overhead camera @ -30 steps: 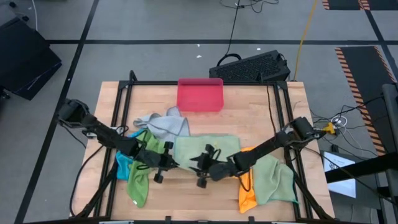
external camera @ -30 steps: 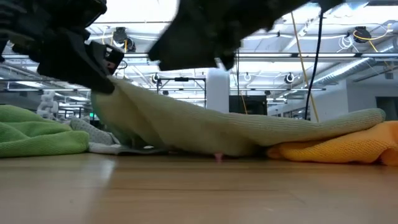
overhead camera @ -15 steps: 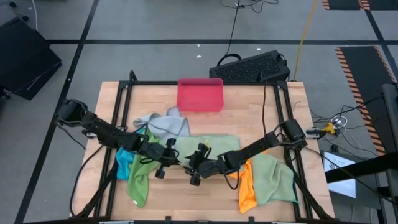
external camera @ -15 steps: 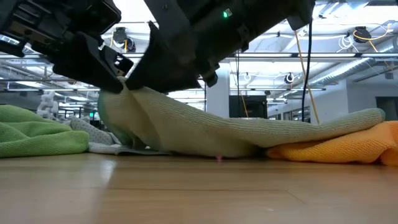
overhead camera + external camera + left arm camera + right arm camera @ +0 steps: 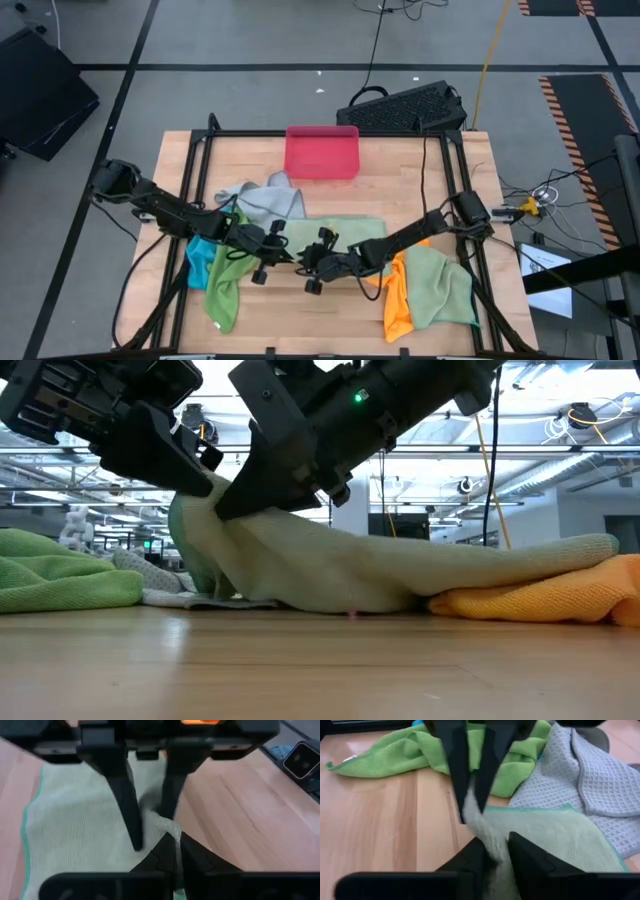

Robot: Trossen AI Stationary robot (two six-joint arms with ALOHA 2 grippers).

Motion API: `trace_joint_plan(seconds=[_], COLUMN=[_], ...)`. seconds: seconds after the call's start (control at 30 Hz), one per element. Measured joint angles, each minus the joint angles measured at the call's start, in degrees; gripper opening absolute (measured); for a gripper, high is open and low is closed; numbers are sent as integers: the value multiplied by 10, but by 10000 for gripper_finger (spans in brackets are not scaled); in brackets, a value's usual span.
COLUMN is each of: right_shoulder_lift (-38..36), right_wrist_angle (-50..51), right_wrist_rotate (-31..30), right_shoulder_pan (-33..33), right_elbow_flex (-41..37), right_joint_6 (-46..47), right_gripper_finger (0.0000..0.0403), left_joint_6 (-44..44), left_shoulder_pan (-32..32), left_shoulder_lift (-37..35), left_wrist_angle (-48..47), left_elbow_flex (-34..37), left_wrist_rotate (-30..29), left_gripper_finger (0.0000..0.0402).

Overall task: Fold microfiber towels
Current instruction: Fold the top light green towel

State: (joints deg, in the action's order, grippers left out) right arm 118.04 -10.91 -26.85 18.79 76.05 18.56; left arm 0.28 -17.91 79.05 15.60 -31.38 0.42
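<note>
- left gripper (image 5: pixel 278 248) fingers clenched on pale green towel (image 5: pixel 345 236) corner
- right gripper (image 5: pixel 300 263) fingers closing on the same lifted corner
- both above worktop (image 5: pixel 400 195) front centre

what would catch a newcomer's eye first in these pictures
Both grippers meet at the table's front middle, at the same lifted corner of the pale green towel: the left gripper shut on it, the right gripper still closing just beside. Around them lie bright cloths, an orange towel at the front right and a bright green towel at the front left. Behind sits the pink-red tray, at the table's far edge.
</note>
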Motion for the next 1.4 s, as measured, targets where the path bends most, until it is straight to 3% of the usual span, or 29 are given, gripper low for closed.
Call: trace_joint_plan(seconds=[0.13,0.27,0.37,0.57,0.73,0.83,0.93,1.07,1.2,1.4], right_shoulder_lift=[0,-20,-41,-88,-119,-135,-147,-165,-174,-181], right_wrist_angle=[11,42,78,160,230,246,257,264,262,262], right_wrist_rotate=[-3,-7,-27,-54,-75,-79,-79,-79,-76,-75], right_shoulder_pan=[-1,-1,-1,-6,-12,-15,-20,-34,-44,-56], right_elbow_flex=[0,0,0,-1,-1,-1,-1,-1,-1,-1], right_joint_6=[-7,-11,-10,3,31,29,27,14,2,-6], right_gripper_finger=[16,11,15,5,7,8,8,8,8,8], left_joint_6=[0,29,35,1,-4,1,33,119,200,199], left_shoulder_pan=[0,-13,-32,-56,-54,-42,-36,-21,9,55], left_shoulder_lift=[0,0,0,0,1,8,17,59,120,201], left_wrist_angle=[0,2,2,-7,0,36,130,236,336,390], left_elbow_flex=[0,0,0,7,34,58,83,95,94,73], left_wrist_rotate=[-28,-48,-111,-328,-360,-364,-365,-381,-380,-308], left_gripper_finger=[22,42,96,241,315,319,303,279,279,310])
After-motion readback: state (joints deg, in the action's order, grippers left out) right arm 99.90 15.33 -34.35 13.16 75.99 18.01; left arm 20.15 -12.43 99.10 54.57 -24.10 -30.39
